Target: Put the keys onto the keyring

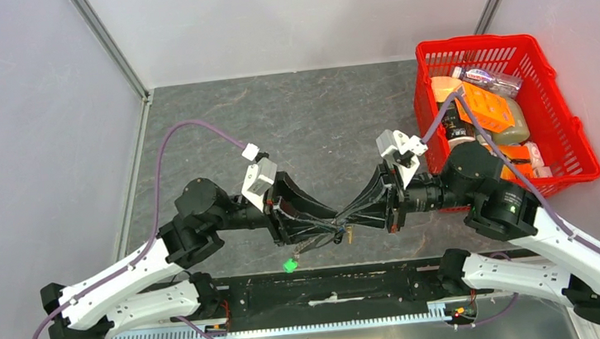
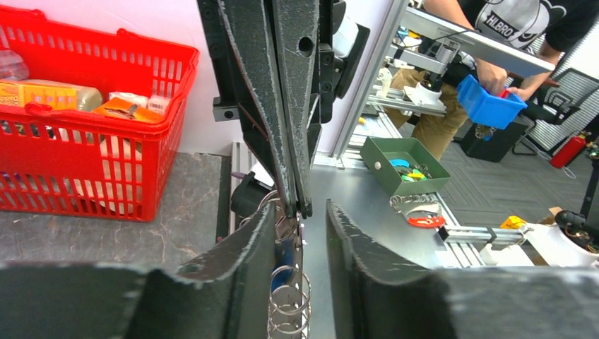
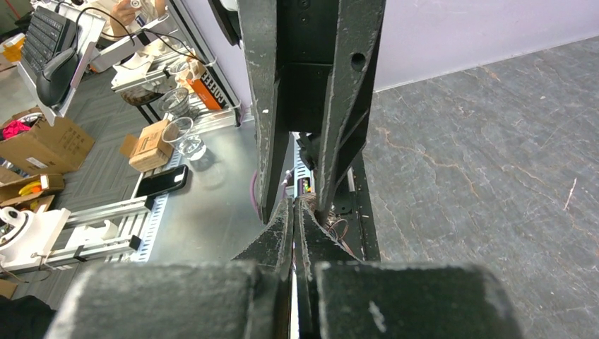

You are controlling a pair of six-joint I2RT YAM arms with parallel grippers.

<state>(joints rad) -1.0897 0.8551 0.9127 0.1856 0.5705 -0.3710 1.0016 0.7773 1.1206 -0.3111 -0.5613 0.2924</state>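
Both grippers meet tip to tip above the near edge of the table. My right gripper (image 1: 353,221) is shut, and in the left wrist view its fingers (image 2: 282,106) come down and pinch the top of the silver keyring (image 2: 289,300). The keyring's chain of rings hangs between the fingers of my left gripper (image 2: 301,206), close to the left one. Those jaws stand apart, with a gap on the right side. A key's blue cap (image 2: 282,256) shows behind the chain. The green tag (image 1: 290,264) dangles below the left gripper (image 1: 334,233). In the right wrist view my right gripper (image 3: 295,203) shows only a thin bright sliver between its pads.
A red basket (image 1: 500,40) full of packets stands at the back right of the table, also seen as the red basket (image 2: 92,49) behind the right gripper. A black rail (image 1: 325,287) runs along the near edge between the arm bases.
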